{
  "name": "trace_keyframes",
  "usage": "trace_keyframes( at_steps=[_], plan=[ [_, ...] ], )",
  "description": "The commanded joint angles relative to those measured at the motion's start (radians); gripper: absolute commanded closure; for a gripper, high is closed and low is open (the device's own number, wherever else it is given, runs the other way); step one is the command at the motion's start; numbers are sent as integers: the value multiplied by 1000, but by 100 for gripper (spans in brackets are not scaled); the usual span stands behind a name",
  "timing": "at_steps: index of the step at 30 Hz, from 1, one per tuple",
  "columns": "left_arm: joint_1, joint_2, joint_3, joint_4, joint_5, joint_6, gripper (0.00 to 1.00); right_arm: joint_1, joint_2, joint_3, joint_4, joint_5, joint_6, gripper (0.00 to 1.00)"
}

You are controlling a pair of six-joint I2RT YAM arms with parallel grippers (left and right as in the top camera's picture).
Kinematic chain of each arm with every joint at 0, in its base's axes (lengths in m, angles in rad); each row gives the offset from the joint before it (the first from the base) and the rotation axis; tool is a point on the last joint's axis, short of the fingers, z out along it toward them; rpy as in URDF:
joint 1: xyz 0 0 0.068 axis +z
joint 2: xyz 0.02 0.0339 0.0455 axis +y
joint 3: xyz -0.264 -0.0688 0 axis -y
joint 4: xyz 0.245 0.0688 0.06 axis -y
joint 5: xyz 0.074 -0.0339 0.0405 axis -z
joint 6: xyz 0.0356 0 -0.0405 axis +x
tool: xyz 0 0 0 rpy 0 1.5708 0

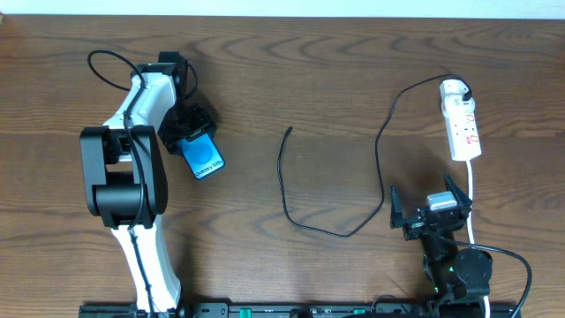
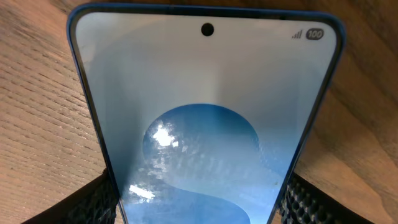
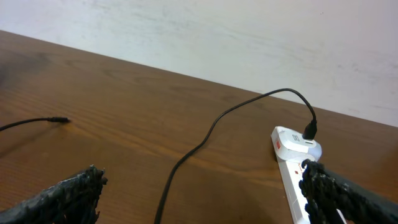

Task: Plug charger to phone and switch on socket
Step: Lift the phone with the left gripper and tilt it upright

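Note:
The phone (image 1: 205,158), with its blue screen up, sits on the table at the left, its middle between the fingers of my left gripper (image 1: 187,139). In the left wrist view the phone (image 2: 205,87) fills the frame and my left gripper (image 2: 202,202) is shut on its two long edges. The charger cable (image 1: 286,185) lies loose mid-table with its small tip (image 1: 289,132) free. Its black plug (image 1: 465,89) sits in the end of the socket strip (image 1: 463,125). My right gripper (image 1: 429,210) is open and empty, just in front of the strip. The right wrist view shows the cable (image 3: 208,130), its tip (image 3: 61,120), the strip (image 3: 292,144) and my open right gripper (image 3: 202,180).
The strip's thick white cord (image 1: 472,199) runs down past my right gripper toward the front edge. A pale wall (image 3: 217,31) stands behind the far table edge. The left arm's own black cable (image 1: 101,64) loops at the far left.

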Motion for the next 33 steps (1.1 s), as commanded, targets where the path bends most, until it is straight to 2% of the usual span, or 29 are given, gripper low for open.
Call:
trace_keyframes(
  at_steps=[1, 33],
  plan=[
    [3, 43, -28, 26, -10, 7, 31, -6, -5, -2, -3, 1, 10, 1],
    [3, -83, -2, -80, 3, 17, 33, -6, -5, -2, -3, 1, 11, 1]
  ],
)
